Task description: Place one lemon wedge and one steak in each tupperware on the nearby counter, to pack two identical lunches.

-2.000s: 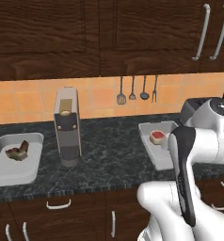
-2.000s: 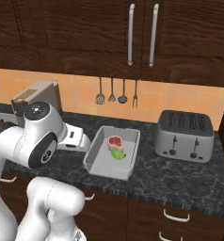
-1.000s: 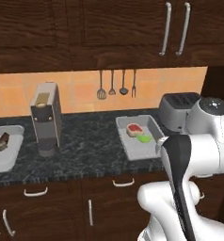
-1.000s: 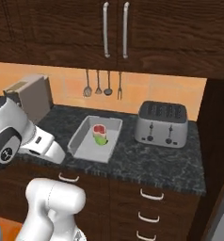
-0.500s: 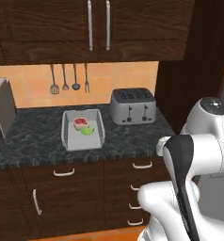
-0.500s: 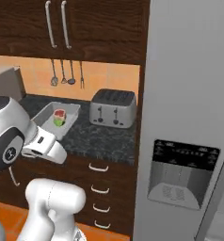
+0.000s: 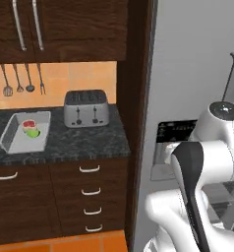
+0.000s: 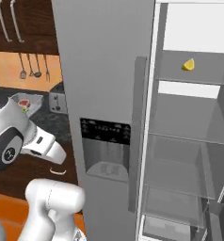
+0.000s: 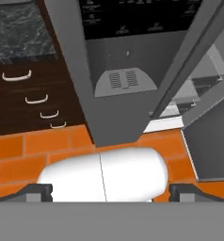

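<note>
Left base view: the black grey-speckled table [image 7: 79,142] ends at a dark wooden panel, with a tall grey fridge [image 7: 188,74] just beyond it. On the table a shallow light-grey rectangular tupperware [image 7: 13,134] holds a small reddish steak [image 7: 28,124] and a green lime wedge [image 7: 33,132]; a silver four-slot toaster [image 7: 86,109] stands just beside the tray.

Right base view: the fridge's right side stands open, its clear shelves bare but for a small bright-yellow lemon wedge [image 8: 188,64] on an upper shelf.

Hand view: the end effector [image 9: 111,193] hangs over orange floor tiles [image 9: 20,153] before the fridge, its dark tips spread wide, holding and touching nothing.
</note>
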{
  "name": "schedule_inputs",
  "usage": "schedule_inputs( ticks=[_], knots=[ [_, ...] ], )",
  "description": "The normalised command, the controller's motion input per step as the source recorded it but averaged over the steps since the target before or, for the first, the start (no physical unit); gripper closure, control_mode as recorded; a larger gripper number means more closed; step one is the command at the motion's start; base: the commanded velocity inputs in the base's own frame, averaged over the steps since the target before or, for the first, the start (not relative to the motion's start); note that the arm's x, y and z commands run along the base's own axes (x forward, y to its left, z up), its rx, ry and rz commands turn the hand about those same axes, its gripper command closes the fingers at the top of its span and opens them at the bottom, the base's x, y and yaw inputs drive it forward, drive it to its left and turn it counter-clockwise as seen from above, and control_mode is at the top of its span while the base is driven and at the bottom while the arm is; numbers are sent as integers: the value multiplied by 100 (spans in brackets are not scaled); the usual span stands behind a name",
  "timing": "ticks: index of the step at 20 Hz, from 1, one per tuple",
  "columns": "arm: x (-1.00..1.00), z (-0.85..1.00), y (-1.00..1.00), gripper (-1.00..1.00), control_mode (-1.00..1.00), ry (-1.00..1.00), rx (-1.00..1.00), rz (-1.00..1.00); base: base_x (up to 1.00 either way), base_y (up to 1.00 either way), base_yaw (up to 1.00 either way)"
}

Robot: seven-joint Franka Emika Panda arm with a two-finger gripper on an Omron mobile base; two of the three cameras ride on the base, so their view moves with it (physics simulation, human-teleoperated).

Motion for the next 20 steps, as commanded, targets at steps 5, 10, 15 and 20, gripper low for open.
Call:
schedule_inputs(
  ticks=[5,10,15,20],
  knots=[
    [0,0,0,-100,100,0,0,0,0,-100,0],
    [0,0,0,-100,100,0,0,0,4,-88,4],
    [0,0,0,-100,100,0,0,0,24,-55,4],
    [0,0,0,-100,100,0,0,0,62,-10,0]
  ],
)
